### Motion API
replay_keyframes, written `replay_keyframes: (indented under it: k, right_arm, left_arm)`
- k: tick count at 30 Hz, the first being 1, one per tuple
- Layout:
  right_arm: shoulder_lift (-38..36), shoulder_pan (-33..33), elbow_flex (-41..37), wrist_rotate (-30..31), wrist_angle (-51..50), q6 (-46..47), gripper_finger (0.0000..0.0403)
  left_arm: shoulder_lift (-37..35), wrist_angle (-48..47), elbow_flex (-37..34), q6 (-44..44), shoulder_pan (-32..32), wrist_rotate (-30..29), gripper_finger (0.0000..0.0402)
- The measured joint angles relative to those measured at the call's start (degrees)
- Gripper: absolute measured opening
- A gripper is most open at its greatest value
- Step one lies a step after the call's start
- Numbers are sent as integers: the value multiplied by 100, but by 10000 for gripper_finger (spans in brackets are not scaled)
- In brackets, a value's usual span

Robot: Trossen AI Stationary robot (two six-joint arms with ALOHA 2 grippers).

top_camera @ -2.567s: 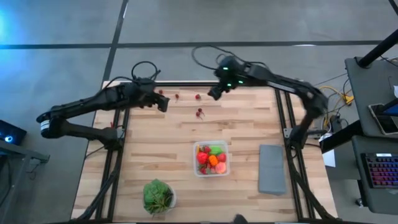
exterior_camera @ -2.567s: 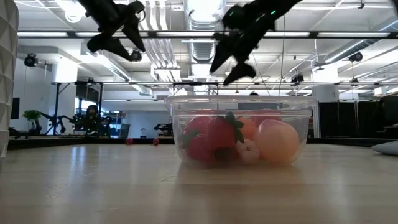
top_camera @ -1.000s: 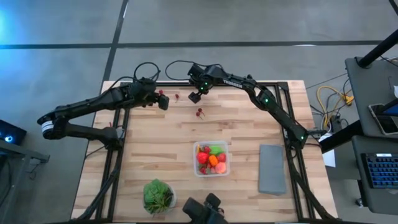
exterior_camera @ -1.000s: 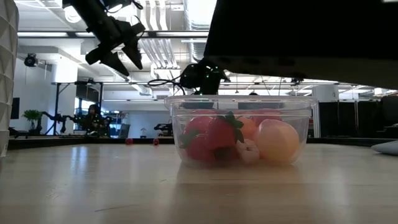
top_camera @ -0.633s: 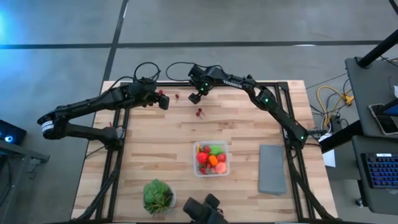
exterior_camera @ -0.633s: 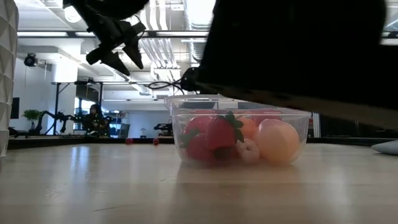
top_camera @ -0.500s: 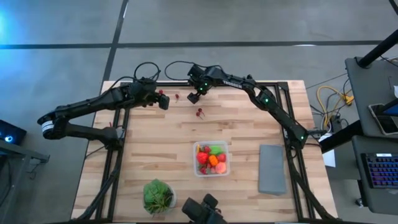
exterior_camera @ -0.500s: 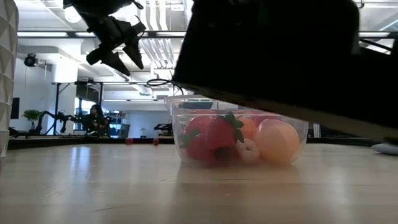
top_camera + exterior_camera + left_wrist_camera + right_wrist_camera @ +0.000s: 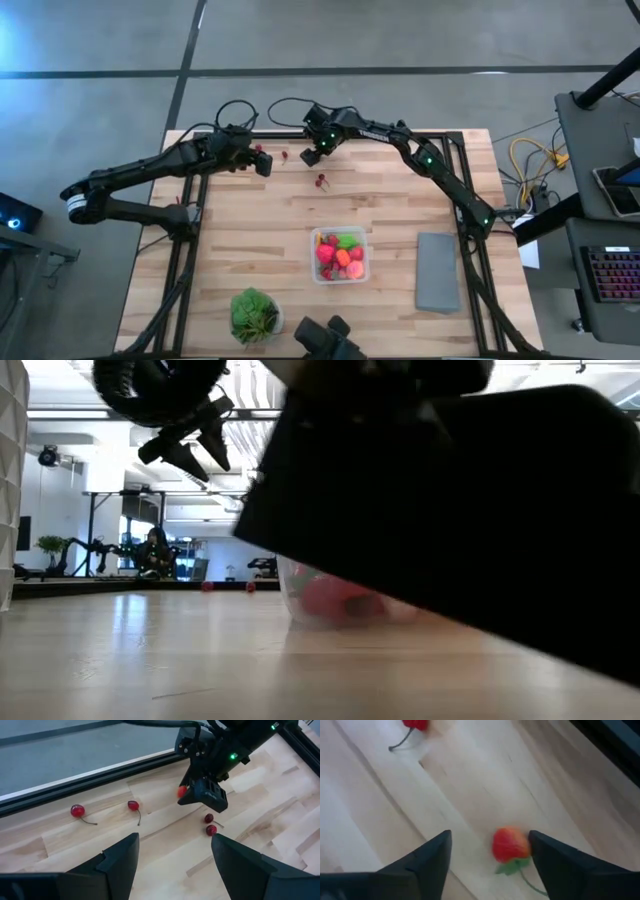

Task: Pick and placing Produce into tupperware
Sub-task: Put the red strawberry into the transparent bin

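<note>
The clear tupperware (image 9: pixel 340 255) sits near the table's middle and holds red, orange, green and yellow produce. Loose cherries (image 9: pixel 258 149) (image 9: pixel 284 155) (image 9: pixel 320 181) lie toward the far edge. A red strawberry (image 9: pixel 510 844) lies on the wood between the open fingers of my right gripper (image 9: pixel 490 837), which hangs low over the far edge (image 9: pixel 312 156). My left gripper (image 9: pixel 263 166) is open and hovers left of it, above two cherries (image 9: pixel 77 810) (image 9: pixel 132 805). In the low view, only a sliver of the tupperware (image 9: pixel 310 595) shows. My right gripper comes down from above with the strawberry (image 9: pixel 510 844) on the table between its open fingers. One finger (image 9: pixel 545 855) stands right beside the berry; whether it touches it, I cannot tell.
A flat grey slab (image 9: pixel 437 270) lies right of the tupperware. A leafy plant in a white bowl (image 9: pixel 255 313) stands near the near-left corner. A dark object (image 9: pixel 325 340) at the near edge blocks most of the low view (image 9: pixel 450 510). Bare wood lies left of the tupperware.
My left gripper has stayed nearly where it was; my right gripper has moved down and sideways. The dark object at the table's near edge has shifted in front of the low camera, and now hides almost all of the tupperware there.
</note>
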Motion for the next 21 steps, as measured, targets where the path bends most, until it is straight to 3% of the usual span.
replay_keyframes:
  k: [8,21]
  right_arm:
    - [1,59,0,19,50,106,194]
    - [2,99,2,136,-28,-91,190]
  left_arm:
    - [-2,-1,-50,2,0,122,235]
    - [-20,-1,-52,2,0,127,235]
